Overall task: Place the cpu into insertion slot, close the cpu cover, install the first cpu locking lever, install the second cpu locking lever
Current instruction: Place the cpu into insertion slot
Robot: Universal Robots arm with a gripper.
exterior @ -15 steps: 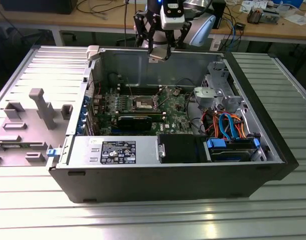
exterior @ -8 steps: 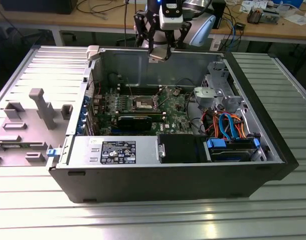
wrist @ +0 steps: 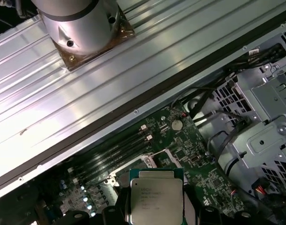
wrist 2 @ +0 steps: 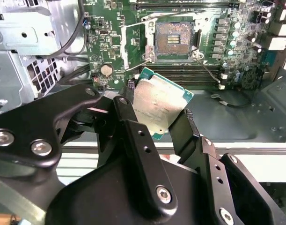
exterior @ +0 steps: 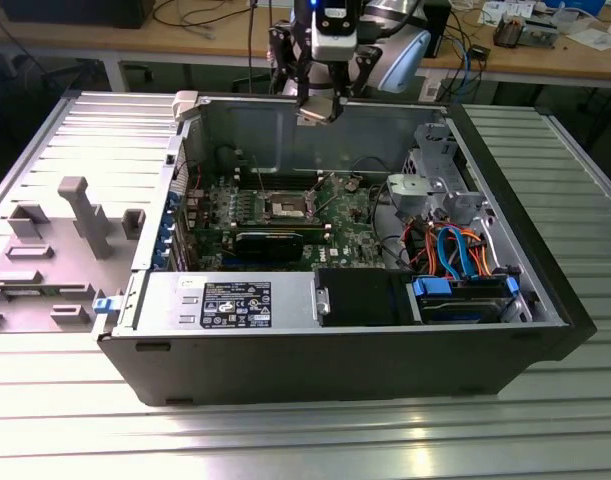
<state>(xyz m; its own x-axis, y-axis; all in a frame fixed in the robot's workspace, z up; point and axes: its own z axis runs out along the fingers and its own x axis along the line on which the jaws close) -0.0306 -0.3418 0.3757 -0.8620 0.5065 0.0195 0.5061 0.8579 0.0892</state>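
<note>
Robot arm (exterior: 330, 35) hovering above an open computer case (exterior: 285, 365), jaws clenching the cpu (wrist 2: 157, 107) by its edges, insertion slot (wrist 2: 174, 40) lying uncovered on the green motherboard (wrist 2: 110, 47) below.

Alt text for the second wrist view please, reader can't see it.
The gripper clamps the cpu between its black fingers, silver face showing. Beyond it, on the green circuit board inside the computer case, the insertion slot sits uncovered and empty.
</note>
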